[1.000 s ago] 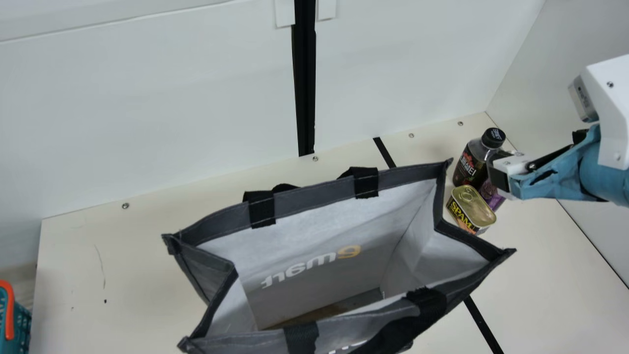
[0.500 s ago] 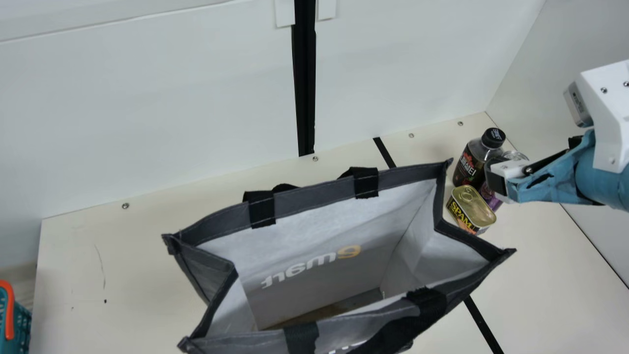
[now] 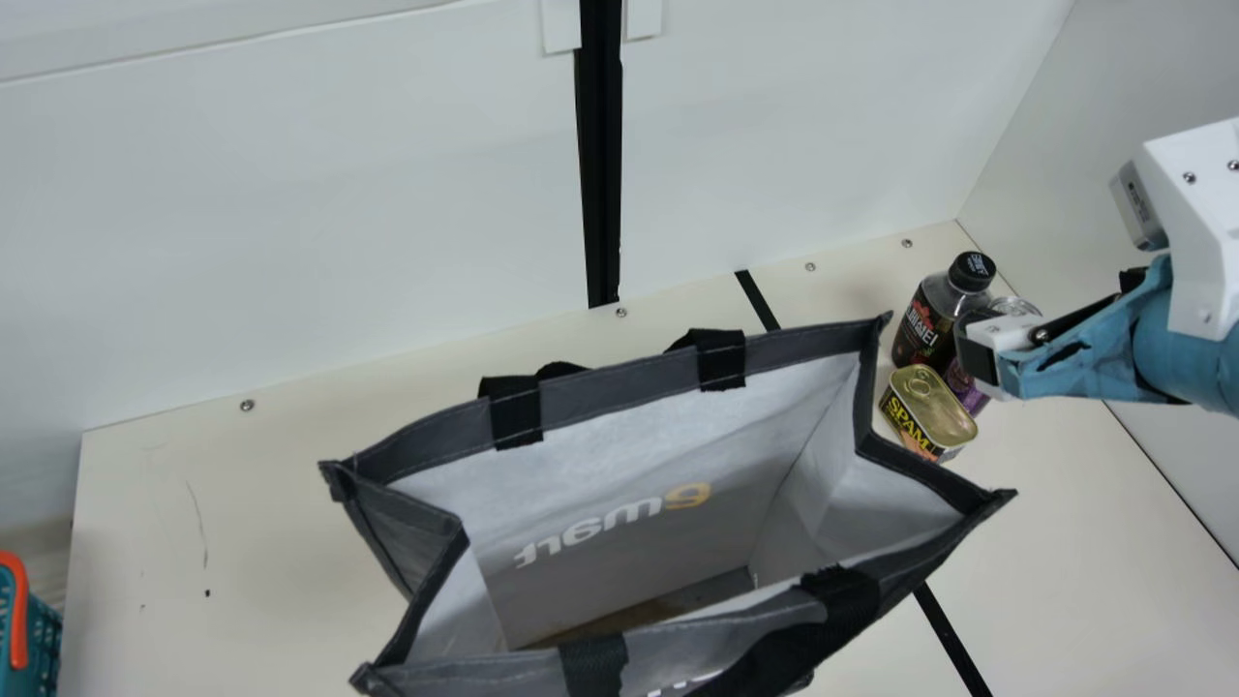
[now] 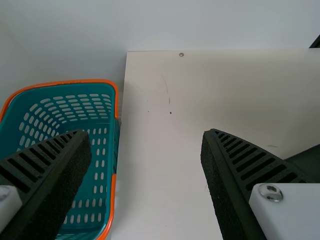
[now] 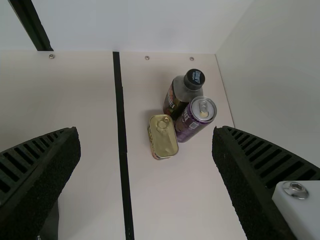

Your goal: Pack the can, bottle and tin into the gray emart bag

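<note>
My right gripper [image 3: 982, 353] hangs in front of the purple can [image 3: 968, 387] in the main view, covering part of it. The dark bottle [image 3: 924, 324] and the SPAM tin [image 3: 929, 411] stand close beside that can. In the right wrist view my right gripper [image 5: 146, 150] is open and empty, with the tin [image 5: 163, 137], can [image 5: 196, 118] and bottle [image 5: 181, 95] grouped beyond its fingers. The gray bag [image 3: 600, 571] stands with its mouth open. My left gripper [image 4: 146, 150] is open and empty in the left wrist view.
A teal basket with an orange rim [image 4: 111, 200] stands beside the table's [image 4: 160, 150] left edge. White walls [image 3: 290, 194] rise behind the table and at its right. The bag's black handle straps [image 3: 721, 358] stick out at its rim.
Over the last second my right arm shifted slightly left and down in the main view, uncovering the can's top. During the last half second it has kept still. The bag and items have not moved.
</note>
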Robot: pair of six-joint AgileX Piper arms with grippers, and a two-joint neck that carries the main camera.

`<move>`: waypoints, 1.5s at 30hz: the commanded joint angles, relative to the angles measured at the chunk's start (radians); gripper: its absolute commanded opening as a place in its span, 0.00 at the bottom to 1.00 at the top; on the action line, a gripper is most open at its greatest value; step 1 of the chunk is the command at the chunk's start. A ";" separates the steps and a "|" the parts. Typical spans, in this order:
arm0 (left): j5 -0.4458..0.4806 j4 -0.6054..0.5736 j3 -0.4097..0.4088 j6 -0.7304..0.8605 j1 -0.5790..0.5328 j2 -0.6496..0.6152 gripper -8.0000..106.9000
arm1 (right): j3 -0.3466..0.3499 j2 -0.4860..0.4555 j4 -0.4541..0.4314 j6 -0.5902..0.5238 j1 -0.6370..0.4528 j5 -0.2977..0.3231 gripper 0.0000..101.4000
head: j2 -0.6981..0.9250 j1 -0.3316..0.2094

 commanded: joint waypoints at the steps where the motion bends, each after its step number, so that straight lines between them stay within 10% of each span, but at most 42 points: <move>1: 0.000 0.000 0.000 0.000 0.000 0.000 0.85 | 0.000 0.000 0.000 0.000 0.000 0.000 0.90 | -0.001 -0.023; 45: -0.070 -0.076 -0.176 0.117 -0.080 0.147 0.85 | 0.000 0.000 0.000 0.000 0.000 0.000 0.90 | -0.001 -0.023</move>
